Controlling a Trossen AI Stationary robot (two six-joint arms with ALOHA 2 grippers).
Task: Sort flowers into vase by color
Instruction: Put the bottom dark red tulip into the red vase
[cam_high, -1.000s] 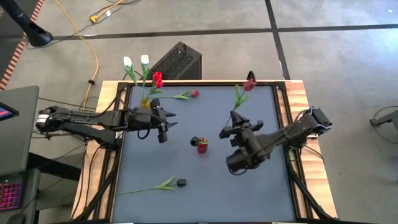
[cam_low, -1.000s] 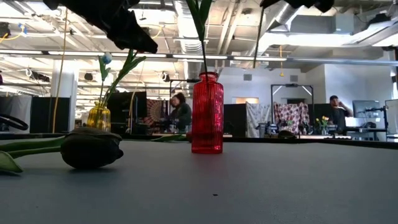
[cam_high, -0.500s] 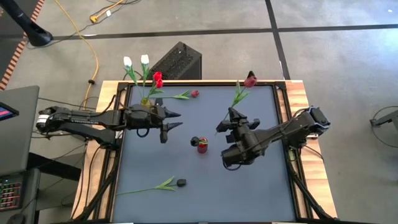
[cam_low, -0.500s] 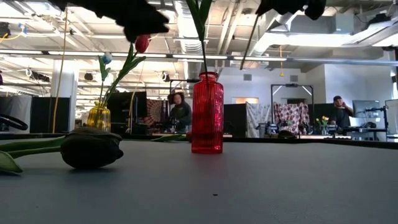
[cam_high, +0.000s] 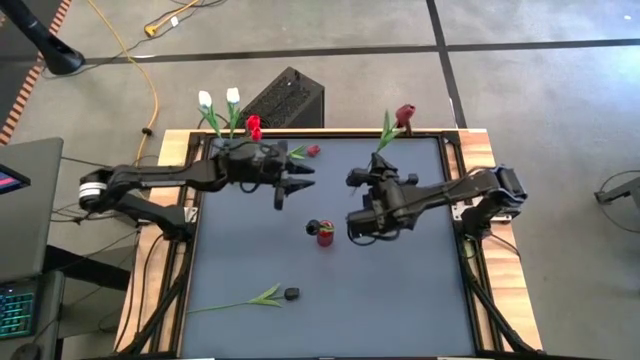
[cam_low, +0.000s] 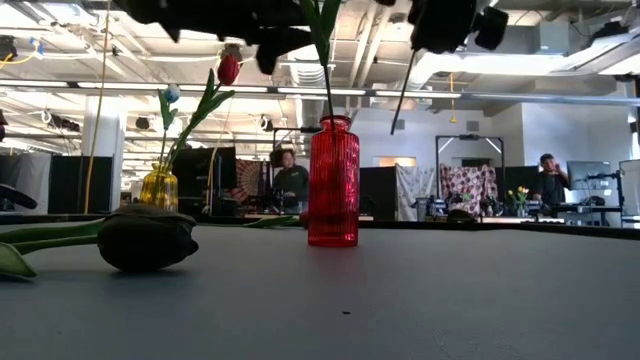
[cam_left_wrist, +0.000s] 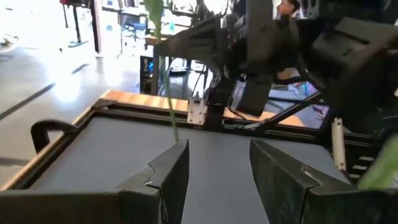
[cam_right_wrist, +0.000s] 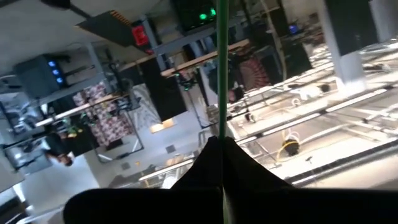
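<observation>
- Right gripper (cam_high: 357, 180) has shifted a little toward the far edge of the table (cam_high: 400, 290), now just right of the red vase (cam_high: 325, 235); jaws clamped shut on the stem of a red tulip (cam_high: 403, 114).
- Held tulip is tilted, head out past the table's far edge, stem end low near the vase in low view; looks like lining up to drop it in, not yet inserted.
- Left gripper (cam_high: 290, 184) moved right, away from the yellow vase (cam_low: 159, 186), jaws open, nothing held.
- Yellow vase at far-left corner holds two white tulips (cam_high: 218, 98) plus two red ones.
- Red vase holds a dark tulip (cam_high: 313, 227).
- Loose on the table: dark-headed tulip (cam_high: 290, 293) near front, small red tulip (cam_high: 312, 150) at the far edge.
</observation>
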